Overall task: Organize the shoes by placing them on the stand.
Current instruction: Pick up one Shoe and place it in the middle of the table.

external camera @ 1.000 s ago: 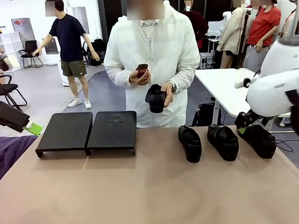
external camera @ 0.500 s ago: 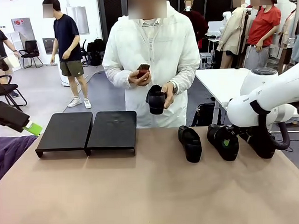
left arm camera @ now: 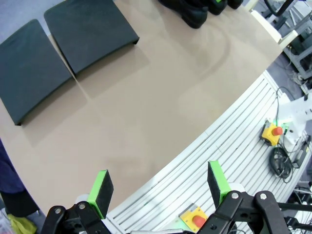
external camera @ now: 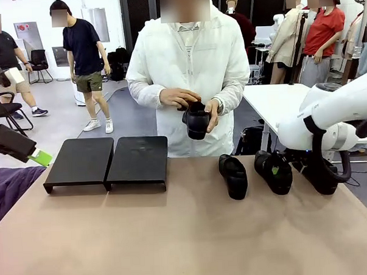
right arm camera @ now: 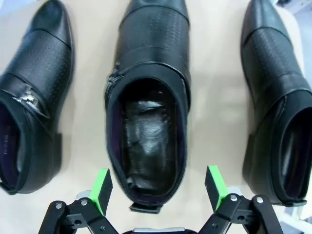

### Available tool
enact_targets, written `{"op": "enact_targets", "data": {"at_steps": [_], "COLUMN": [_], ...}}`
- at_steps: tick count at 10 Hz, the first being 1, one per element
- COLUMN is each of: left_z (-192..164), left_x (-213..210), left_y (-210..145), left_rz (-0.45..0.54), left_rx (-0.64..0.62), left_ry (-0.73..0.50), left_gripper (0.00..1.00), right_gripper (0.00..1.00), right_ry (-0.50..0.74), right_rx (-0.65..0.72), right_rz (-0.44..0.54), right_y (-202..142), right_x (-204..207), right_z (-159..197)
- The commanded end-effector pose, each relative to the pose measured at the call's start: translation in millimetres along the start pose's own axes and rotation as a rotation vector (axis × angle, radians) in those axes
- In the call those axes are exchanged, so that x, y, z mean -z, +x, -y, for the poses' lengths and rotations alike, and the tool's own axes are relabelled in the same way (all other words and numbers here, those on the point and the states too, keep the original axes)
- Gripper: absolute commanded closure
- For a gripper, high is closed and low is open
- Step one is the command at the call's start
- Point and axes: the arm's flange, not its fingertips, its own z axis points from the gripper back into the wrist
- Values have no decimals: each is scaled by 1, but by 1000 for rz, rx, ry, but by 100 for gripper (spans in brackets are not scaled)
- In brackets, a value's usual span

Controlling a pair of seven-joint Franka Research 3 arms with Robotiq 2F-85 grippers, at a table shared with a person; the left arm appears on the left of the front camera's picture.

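Hovering over the middle shoe (right arm camera: 148, 97) of three side by side on the worktop (external camera: 175, 235), my right fingers (right arm camera: 101, 187) stand spread either side of its heel. My left fingers (left arm camera: 101, 187), spread too, hang left of the stand (external camera: 81, 160), well apart from it. Across the worktop, a person's hands (external camera: 179, 98) hold the fourth shoe (external camera: 197, 120).

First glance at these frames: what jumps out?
The open right gripper hangs over the heel end of the middle shoe in a row of three on the right of the table. Across it, a person holds a fourth shoe. The stand, at left, has no shoes on it yet.
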Motion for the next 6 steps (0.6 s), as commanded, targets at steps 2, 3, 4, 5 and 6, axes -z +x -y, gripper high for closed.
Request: {"op": "enact_targets", "data": {"at_steps": [2,3,4,5,6], "left_z": [-3,-3,-3,-3,-3], "left_x": [0,0,0,0,0], "left_y": [1,1,1,1,1], "left_rz": [12,12,12,12,12], "left_rx": [10,10,10,10,10], "left_ry": [-10,-10,-10,-10,-10], "left_gripper": [0,0,0,0,0], "right_gripper": [0,0,0,0,0], "right_ry": [89,56,30,30,14], "right_rx": [47,64,82,86,103], "right_rz": [75,90,98,101,112], "right_y": [6,8,10,11,12], "right_x": [-18,-11,-2,4,11], "right_z": [22,24,24,25,27]}}
